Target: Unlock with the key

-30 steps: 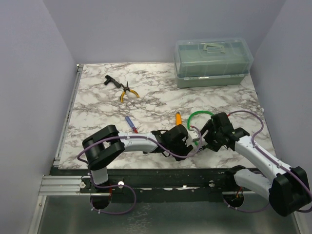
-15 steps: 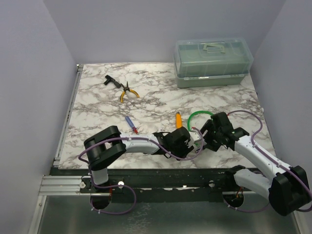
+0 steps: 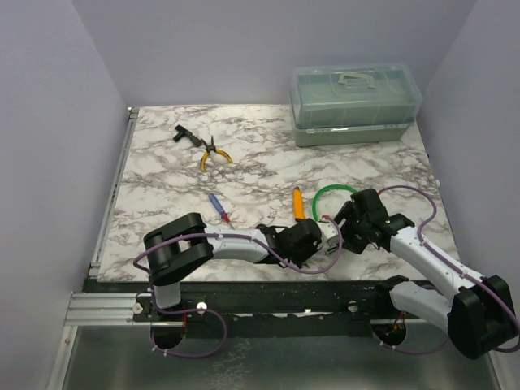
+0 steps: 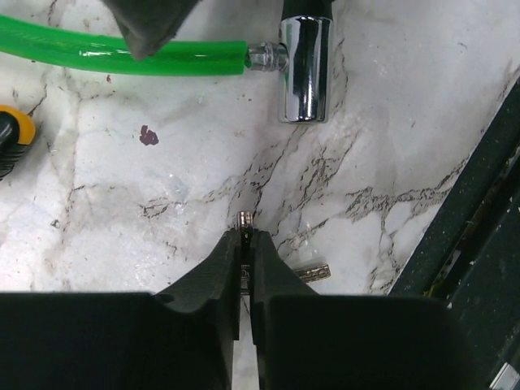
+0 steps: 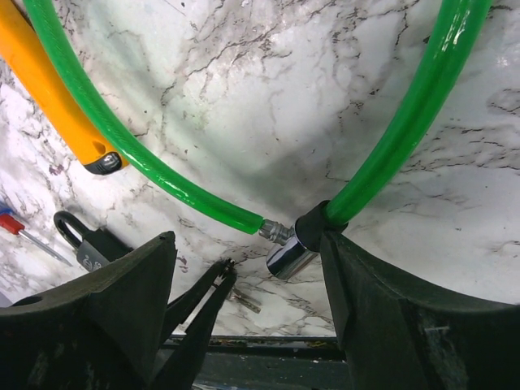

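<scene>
**Left wrist view: key held, lock not yet entered**

Left wrist view shows the left hand [image 4: 244,237] clenched on a tiny metal tip. I judge this to be the key [image 4: 244,218]; it pokes out past the fingertips, low over the table [image 4: 122,236]. A second silver piece [image 4: 313,271] lies on the table just beside the fingers, and I cannot tell what it is.

The chrome barrel [image 4: 305,69] of the cable lock lies ahead and a little to the right of the key, apart from it. The green cable [image 4: 122,55] meets the barrel's side. The right hand [image 5: 244,244] is released, fingers wide. The barrel lies between them and is not gripped.

Progress: pickup appears done. Lining the key up with the keyhole, inserting it, turning it and freeing the cable are all left. A padlock [image 5: 84,248] lies near the left hand, its shackle seemingly seated.

Containers: one toolbox [image 3: 356,101] sits at the table's far right corner with its lid shut. Its contents cannot be made out through the cloudy walls.
</scene>
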`<move>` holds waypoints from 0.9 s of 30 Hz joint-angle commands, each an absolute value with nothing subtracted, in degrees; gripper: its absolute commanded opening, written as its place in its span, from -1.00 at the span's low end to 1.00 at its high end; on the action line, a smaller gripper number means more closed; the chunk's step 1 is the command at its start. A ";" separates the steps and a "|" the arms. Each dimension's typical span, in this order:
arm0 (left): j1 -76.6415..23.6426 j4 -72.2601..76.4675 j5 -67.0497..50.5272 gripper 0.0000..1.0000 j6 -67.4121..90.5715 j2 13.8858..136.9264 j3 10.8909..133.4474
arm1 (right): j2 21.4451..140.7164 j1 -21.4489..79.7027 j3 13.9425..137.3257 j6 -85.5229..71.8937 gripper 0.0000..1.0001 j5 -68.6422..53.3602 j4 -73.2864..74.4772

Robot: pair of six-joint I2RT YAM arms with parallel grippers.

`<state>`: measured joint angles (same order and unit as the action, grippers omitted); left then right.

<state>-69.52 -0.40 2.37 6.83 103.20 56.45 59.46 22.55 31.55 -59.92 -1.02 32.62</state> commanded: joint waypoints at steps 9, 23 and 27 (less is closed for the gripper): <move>-70.04 -3.80 4.71 -1.00 7.30 104.93 55.28 | 58.54 22.80 31.34 -59.34 0.53 -1.73 32.64; -69.91 -1.85 4.82 -1.00 7.55 98.58 54.22 | 51.94 22.79 30.58 -58.17 0.50 -6.87 29.35; -69.88 -0.88 5.01 -1.00 7.93 97.15 53.47 | 50.46 22.85 27.49 -58.63 0.47 -10.79 25.58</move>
<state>-69.97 -0.49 3.97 7.11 99.44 55.13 51.92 22.55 30.41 -58.85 -5.28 30.06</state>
